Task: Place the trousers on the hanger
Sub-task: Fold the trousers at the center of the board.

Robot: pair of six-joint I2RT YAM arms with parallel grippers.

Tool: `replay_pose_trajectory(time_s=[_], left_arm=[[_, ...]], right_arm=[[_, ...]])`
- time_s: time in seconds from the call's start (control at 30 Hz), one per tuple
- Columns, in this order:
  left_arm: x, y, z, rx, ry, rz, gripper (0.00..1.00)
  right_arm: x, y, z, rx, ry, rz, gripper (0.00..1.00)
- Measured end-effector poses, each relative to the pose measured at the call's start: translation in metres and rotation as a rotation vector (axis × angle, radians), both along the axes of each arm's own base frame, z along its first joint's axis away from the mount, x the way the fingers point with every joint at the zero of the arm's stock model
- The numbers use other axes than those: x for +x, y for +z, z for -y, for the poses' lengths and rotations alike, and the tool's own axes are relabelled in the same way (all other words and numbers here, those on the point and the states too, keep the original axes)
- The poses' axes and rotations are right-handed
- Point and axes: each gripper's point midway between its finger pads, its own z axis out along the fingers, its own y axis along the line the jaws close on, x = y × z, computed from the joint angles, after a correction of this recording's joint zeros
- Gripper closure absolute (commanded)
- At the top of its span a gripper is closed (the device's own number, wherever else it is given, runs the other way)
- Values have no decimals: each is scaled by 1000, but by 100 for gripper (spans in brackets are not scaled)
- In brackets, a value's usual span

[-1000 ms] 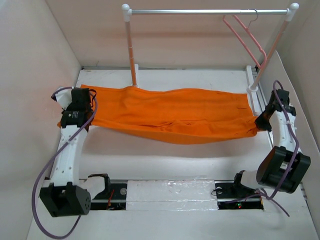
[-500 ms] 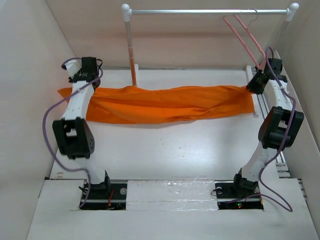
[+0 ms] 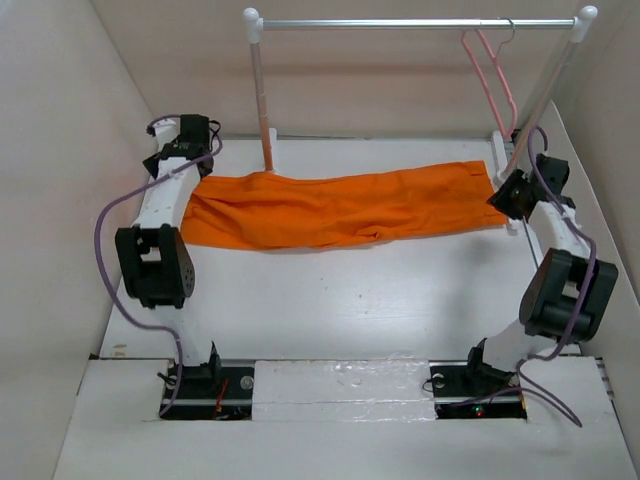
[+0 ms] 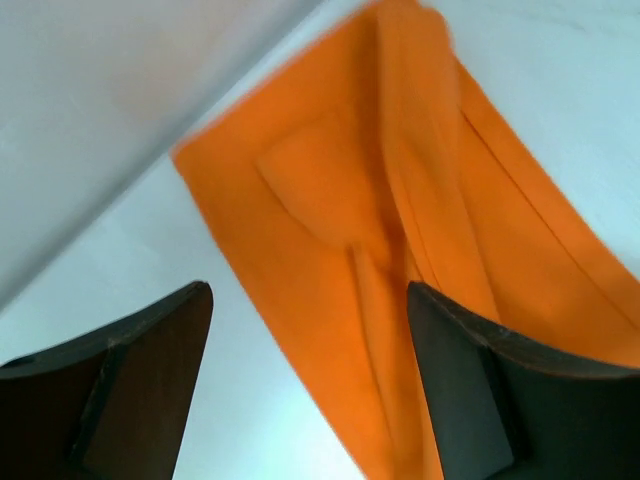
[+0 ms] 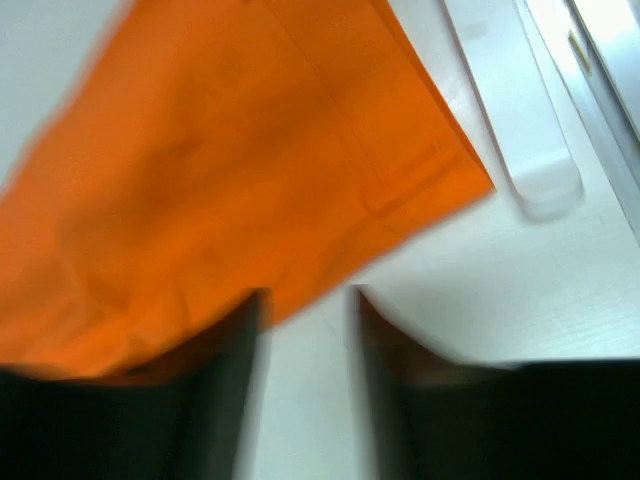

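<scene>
The trousers (image 3: 340, 208) lie flat across the far counter (image 3: 350, 300), from 10 to 2 o'clock, well apart from the hanger (image 3: 492, 75) on the rail (image 3: 400, 22) at 1 o'clock. The left fingers (image 4: 150, 360) and right fingers (image 5: 225, 370) stand apart, holding nothing. A fresh pinch may catch only one layer, so the cloth sags or bunches, and a nudged hanger could swing off its hook. A second ago both ends were clamped and the cloth hung stretched, nearer the bases.
</scene>
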Motion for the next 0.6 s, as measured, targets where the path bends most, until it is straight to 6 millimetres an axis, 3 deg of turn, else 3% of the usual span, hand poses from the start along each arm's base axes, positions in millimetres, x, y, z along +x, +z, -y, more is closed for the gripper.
replay_pose_trajectory(time_s=[0.03,0.07,0.1,0.13,0.17,0.23,0.27,0.37,0.47,0.6], left_arm=[[-8,6,11,-3,-30,24,29],[-18,10,27,-19,-70,54,31],[-32,11,46,-34,-120,62,32],[-45,9,65,-61,-175,66,34],[-57,5,87,-108,-244,66,34],[-73,-10,124,-202,-349,68,33],[-81,-23,132,-243,-371,46,32],[-101,-74,139,-345,-372,-56,30],[-122,-123,138,-428,-334,-179,29],[-125,-154,134,-447,-283,-252,27]], right_arm=[[-6,5,-4,-16,11,29,86],[-11,7,-8,-25,18,63,92],[-18,4,-15,-21,30,75,89],[-24,-3,-20,-12,43,73,82],[-28,-13,-25,2,58,60,62],[-31,-38,-33,33,88,11,45],[-32,-49,-37,47,102,-13,36],[-34,-76,-43,78,122,-78,33],[-31,-85,-48,103,124,-86,34],[-21,-95,-49,139,101,-72,52]])
